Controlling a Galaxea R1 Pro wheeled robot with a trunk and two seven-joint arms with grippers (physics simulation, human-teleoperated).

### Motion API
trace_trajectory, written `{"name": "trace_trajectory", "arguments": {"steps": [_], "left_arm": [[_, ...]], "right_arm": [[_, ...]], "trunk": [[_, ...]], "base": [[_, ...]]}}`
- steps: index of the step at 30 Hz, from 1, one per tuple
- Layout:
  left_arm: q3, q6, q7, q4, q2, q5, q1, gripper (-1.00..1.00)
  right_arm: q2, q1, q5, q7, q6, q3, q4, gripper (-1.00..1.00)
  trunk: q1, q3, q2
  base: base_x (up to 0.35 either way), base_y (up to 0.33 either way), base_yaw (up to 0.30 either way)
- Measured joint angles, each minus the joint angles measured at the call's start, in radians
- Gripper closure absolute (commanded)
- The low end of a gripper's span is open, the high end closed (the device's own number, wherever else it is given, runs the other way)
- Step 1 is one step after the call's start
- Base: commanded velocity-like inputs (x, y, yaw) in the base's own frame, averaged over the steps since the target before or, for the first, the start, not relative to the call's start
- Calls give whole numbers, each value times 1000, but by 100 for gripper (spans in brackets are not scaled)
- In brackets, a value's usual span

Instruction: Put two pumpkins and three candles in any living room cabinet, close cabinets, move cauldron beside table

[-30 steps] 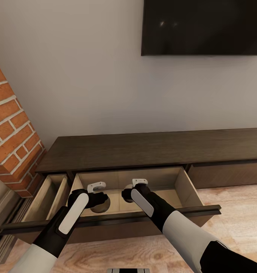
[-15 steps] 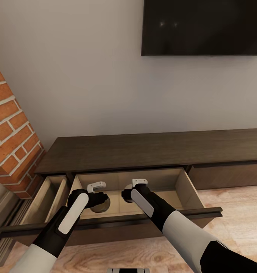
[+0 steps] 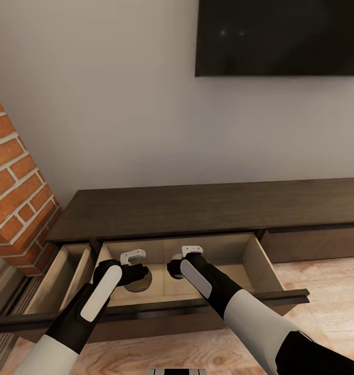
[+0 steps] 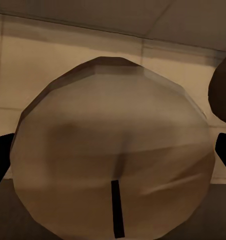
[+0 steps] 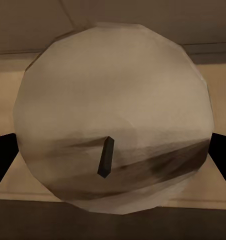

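Note:
The long dark brown cabinet (image 3: 197, 205) stands against the wall with its middle drawer (image 3: 252, 258) pulled out, showing a tan interior. Both arms reach down into that drawer. My left gripper (image 3: 136, 275) is shut on a stubby tan-grey candle (image 3: 143, 282); in the left wrist view this candle (image 4: 113, 150) sits between the dark fingertips (image 4: 0, 155), its black wick toward the camera. My right gripper (image 3: 175, 270) is shut on a second candle (image 5: 115, 120), with fingertips (image 5: 3, 155) at both of its sides. The pumpkins and the cauldron are out of view.
A narrower drawer (image 3: 67, 265) at the cabinet's left end also stands open. A brick column (image 3: 15, 172) rises at the left, and a dark TV (image 3: 281, 36) hangs on the wall above. The cabinet front at the right (image 3: 312, 242) is shut. Wooden floor (image 3: 322, 323) lies before it.
The lower part of the picture has shifted a little, so the camera moved: the brick column and the drawer fronts sit lower. Both arms and their candles hold the same pose.

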Motion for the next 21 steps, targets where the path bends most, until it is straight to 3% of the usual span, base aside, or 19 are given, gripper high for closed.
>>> {"name": "trace_trajectory", "arguments": {"steps": [12,21], "left_arm": [[0,0,0,0,0,0,0,100],[0,1,0,0,0,0,0,100]], "right_arm": [[0,0,-6,1,24,0,1,100],[0,0,-6,1,28,0,2,100]], "trunk": [[0,0,0],[3,-23,-1]], "base": [[4,0,0],[0,0,0]]}}
